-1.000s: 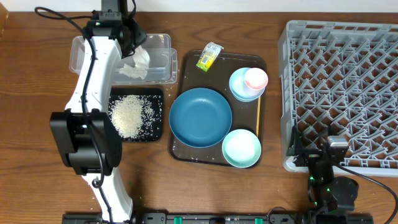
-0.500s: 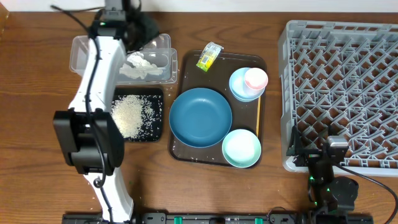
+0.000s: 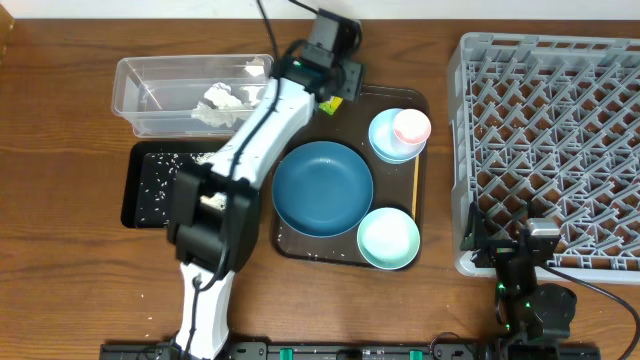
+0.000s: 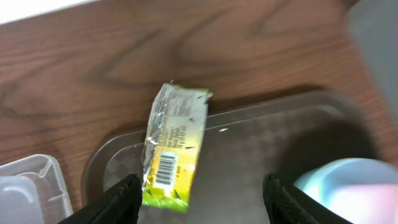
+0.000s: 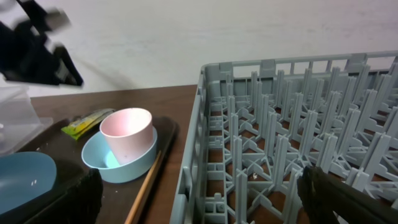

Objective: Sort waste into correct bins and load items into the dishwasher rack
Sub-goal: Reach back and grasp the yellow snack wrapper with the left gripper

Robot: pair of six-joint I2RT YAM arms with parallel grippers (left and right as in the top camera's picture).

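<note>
- The left gripper (image 4: 202,202) is hovering over the far edge of the brown tray (image 3: 428,100), with its fingers (image 4: 124,200) spread wide and holding nothing.
- The wrapper (image 4: 171,146), silver-white with yellow-green print and a barcode, is lying flat across the tray's far rim. It is partly on the wooden table (image 3: 60,250) and partly on the tray, just ahead of one open finger.
- The clear tub (image 3: 135,85) is sitting at the table's far left, holding a crumpled white paper (image 3: 218,100).
- The black tray (image 3: 145,190) is lying just in front of the tub, with loose rice grains (image 3: 152,172) dotting it. The left arm is hiding its right part.
- The dark-blue plate (image 3: 322,188) is resting in the middle of the brown tray.
- The pink cup (image 3: 411,127) is standing upright inside the pale blue bowl (image 3: 382,140) at the tray's far right.
- The mint bowl (image 3: 388,238) is sitting at the tray's near right corner, touching the plate's edge.
- The wooden stick (image 3: 415,185) is lying along the tray's right side, between the two bowls.
- The grey rack (image 3: 550,130) is occupying the right of the table, apart from the brown tray.
- The right gripper (image 5: 199,193) is waiting low by the rack's near left corner, its fingers parted wide and empty.
</note>
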